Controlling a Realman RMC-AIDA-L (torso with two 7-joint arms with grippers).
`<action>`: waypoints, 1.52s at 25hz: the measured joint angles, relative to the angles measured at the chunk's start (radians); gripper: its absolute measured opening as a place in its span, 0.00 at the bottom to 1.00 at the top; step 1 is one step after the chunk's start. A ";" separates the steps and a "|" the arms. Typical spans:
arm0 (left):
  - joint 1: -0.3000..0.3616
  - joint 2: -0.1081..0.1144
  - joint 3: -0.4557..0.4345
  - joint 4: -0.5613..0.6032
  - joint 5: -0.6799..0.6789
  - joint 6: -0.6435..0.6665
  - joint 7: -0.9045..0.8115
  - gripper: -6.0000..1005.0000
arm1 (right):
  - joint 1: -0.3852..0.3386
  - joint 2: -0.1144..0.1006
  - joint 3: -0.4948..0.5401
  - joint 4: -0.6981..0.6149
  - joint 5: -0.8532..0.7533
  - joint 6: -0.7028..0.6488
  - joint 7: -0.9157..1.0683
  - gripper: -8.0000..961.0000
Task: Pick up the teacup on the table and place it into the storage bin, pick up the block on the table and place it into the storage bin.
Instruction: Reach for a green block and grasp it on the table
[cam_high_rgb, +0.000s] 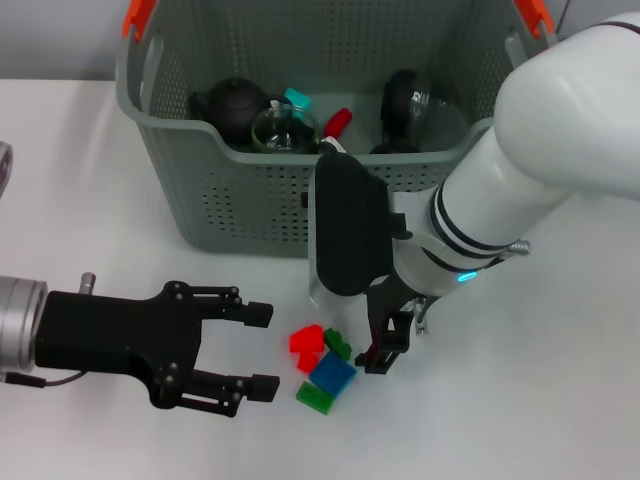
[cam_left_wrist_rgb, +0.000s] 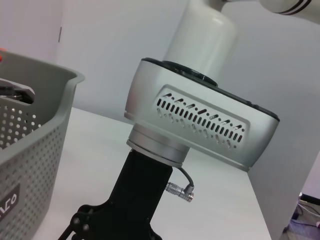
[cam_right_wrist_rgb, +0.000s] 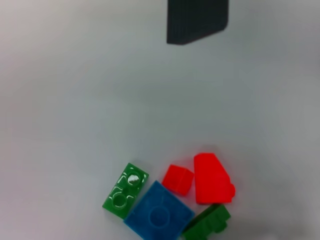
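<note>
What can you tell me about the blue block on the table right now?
The blue block is a flat, square, glossy plastic brick with a round stud mark in the middle of its top, seen clearly in the right wrist view. It lies flat on the white table, turned diagonally, in a tight cluster: a green studded brick against one edge, two red pieces and a dark green piece along the others. The right pincer hangs just beside the cluster, not holding it.

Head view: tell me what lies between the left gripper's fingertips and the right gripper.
The head view shows the cluster of blocks there: red, green and blue pieces on the table, between the open left gripper and the right gripper.
</note>
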 joint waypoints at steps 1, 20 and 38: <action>0.000 0.000 0.000 0.000 0.000 0.000 0.000 0.81 | 0.000 0.000 -0.001 0.002 0.000 0.003 0.000 0.95; 0.001 -0.002 0.000 -0.005 0.000 0.000 0.006 0.81 | 0.000 -0.002 -0.040 0.015 0.069 0.032 0.003 0.94; 0.003 -0.002 0.000 -0.005 0.000 -0.007 0.009 0.81 | 0.010 0.002 -0.040 0.027 0.074 0.048 -0.003 0.94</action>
